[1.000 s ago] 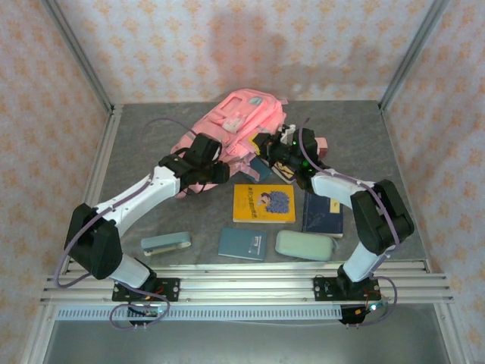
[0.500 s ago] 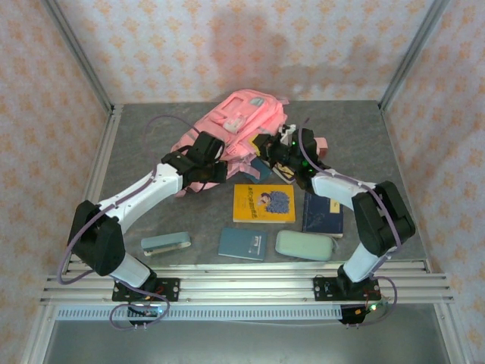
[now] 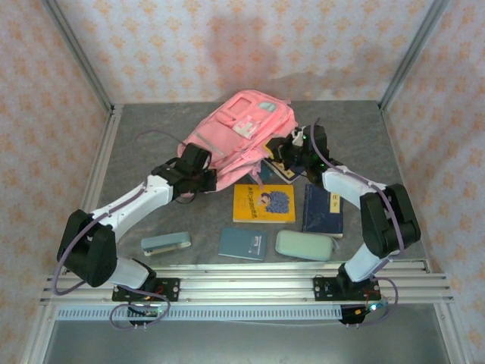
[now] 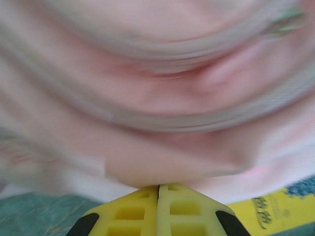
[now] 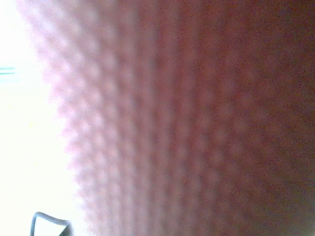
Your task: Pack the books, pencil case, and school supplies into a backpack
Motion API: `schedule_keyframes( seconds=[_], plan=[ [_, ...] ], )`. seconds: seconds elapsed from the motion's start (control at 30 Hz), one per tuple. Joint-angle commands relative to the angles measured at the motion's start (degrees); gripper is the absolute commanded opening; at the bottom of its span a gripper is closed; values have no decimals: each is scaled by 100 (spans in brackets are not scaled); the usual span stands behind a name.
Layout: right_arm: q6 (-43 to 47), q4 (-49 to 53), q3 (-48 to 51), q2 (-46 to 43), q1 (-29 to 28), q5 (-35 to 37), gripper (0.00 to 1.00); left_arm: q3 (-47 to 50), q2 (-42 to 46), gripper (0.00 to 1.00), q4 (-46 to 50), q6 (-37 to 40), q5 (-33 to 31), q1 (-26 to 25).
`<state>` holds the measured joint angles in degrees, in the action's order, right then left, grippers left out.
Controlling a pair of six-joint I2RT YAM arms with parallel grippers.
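The pink backpack (image 3: pixel 244 121) lies in the upper middle of the overhead frame, on the grey table (image 3: pixel 356 129). The left claw (image 3: pixel 198 168) is at the bag's lower left edge, touching the fabric. In its wrist view the yellow fingers (image 4: pixel 133 211) are pressed tight together at the bottom centre, with pink cloth bunched right at their tips. I can't tell whether a fold is nipped between them.

The right claw (image 3: pixel 284 148) is against the bag's lower right edge and is closed up. Its own camera is too blurred with pink weave to say whether it has hold of anything.

Just below the bag, between the two claws, lies the yellow book (image 3: pixel 264 203), with a navy book (image 3: pixel 322 211) to its right. Lower in the frame, a blue-grey stapler (image 3: pixel 165 243), a teal notebook (image 3: pixel 242 243) and the mint pencil case (image 3: pixel 304 245) lie in a row, well apart from both claws.
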<state>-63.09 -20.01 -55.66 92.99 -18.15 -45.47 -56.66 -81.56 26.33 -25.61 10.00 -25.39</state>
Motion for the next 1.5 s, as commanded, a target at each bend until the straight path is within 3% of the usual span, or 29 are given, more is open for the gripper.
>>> schedule_keyframes(
  seconds=[0.0, 0.2, 0.4, 0.43, 0.53, 0.6, 0.7, 0.73, 0.83, 0.93, 1.07, 1.17, 1.33, 1.47],
  plan=[
    [492, 122, -516, -4, 199, 147, 0, 247, 190, 0, -4, -333, -46, 179],
    [737, 515, -903, 261, 337, 123, 0, 537, 283, 0, -65, -468, 56, 420],
    [504, 155, -838, 336, 330, -164, 0, 268, 250, 0, -155, -353, 440, 324],
    [516, 163, -818, 296, 335, -171, 0, 189, 254, 4, -89, -298, 349, 267],
    [592, 222, -788, 229, 332, -232, 1, -186, 153, 33, 177, -152, -44, 158],
    [639, 281, -789, 228, 331, -261, 2, -461, -11, 41, 304, -102, -221, 138],
    [782, 454, -779, 239, 331, -253, 3, -751, -251, 44, 376, -217, -235, 122],
    [994, 753, -825, 239, 337, -220, 8, -784, -281, 43, 350, -286, -218, 130],
    [2176, 2471, -1106, 81, 290, 508, 40, -755, -175, 43, 369, -470, -356, 177],
    [3176, 3848, -1351, -194, 202, 1696, 54, -601, 33, 42, 416, -646, -289, 342],
    [4188, 4323, -1402, -564, 24, 2265, 56, -384, 306, 42, 561, -658, -200, 516],
    [5171, 4404, -1677, -565, -578, 2474, 57, -255, 492, 42, 606, -638, -181, 543],
    [5821, 5293, -3158, 885, -1031, 1281, 59, -140, 767, 42, 681, -628, -78, 582],
    [5900, 5546, -3952, 1841, -1164, 956, 59, -15, 1037, 41, 724, -621, -49, 640]
  ],
)
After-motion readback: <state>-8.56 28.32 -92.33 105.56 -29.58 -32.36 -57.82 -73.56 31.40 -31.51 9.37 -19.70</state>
